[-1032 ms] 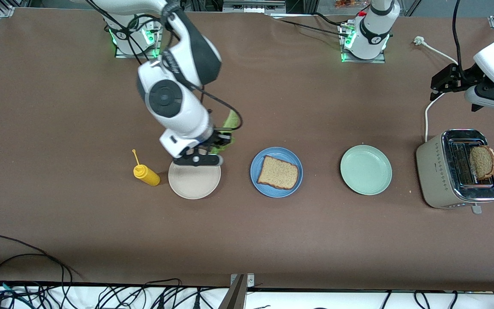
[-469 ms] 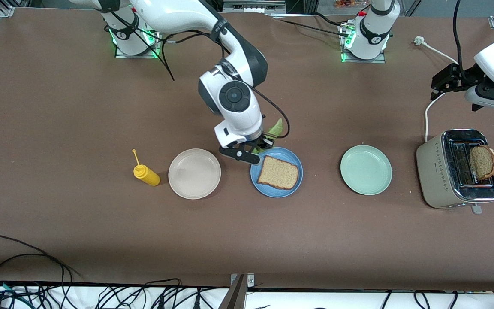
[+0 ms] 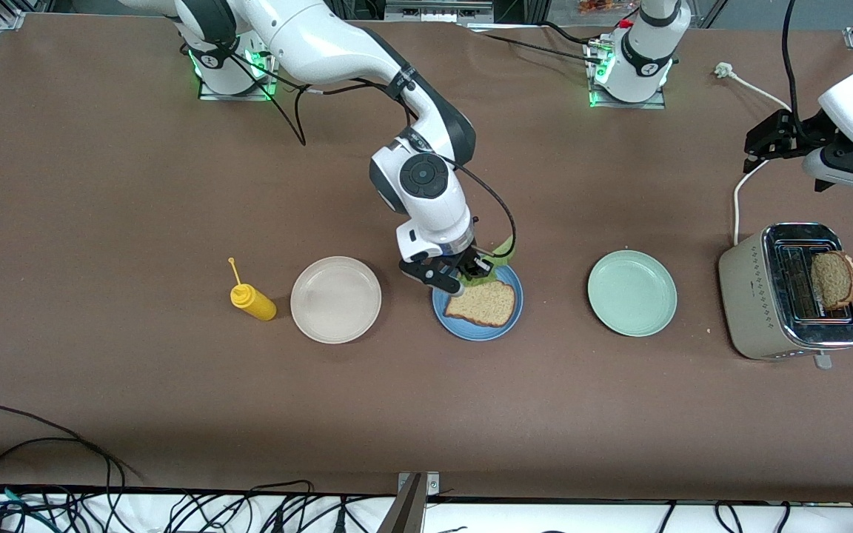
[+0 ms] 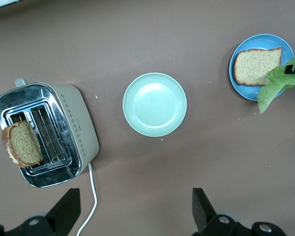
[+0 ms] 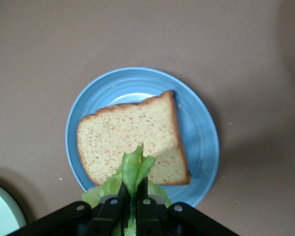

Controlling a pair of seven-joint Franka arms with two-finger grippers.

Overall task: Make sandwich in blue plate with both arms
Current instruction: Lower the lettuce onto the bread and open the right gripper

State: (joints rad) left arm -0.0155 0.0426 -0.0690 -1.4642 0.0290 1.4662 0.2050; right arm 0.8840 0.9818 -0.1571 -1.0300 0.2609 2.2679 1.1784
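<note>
Front view: right gripper (image 3: 471,272) was over the blue plate (image 3: 450,317), at the rim farthest from the front cam. Fingers were pinched tight on a lettuce leaf (image 3: 499,253); leaf hung above the plate. One bread slice (image 3: 482,303) lay flat in the plate. Second bread slice (image 3: 834,280) stood in a toaster (image 3: 760,296) slot at the left arm's end of the table. Left gripper (image 3: 765,139) waited above the table near the toaster, fingers spread fully, holding nothing. Pale green plate (image 3: 631,292) sat btwn blue plate and toaster. Beige plate (image 3: 335,299) and yellow squeeze bottle (image 3: 251,297) sat toward the right arm's end.
</note>
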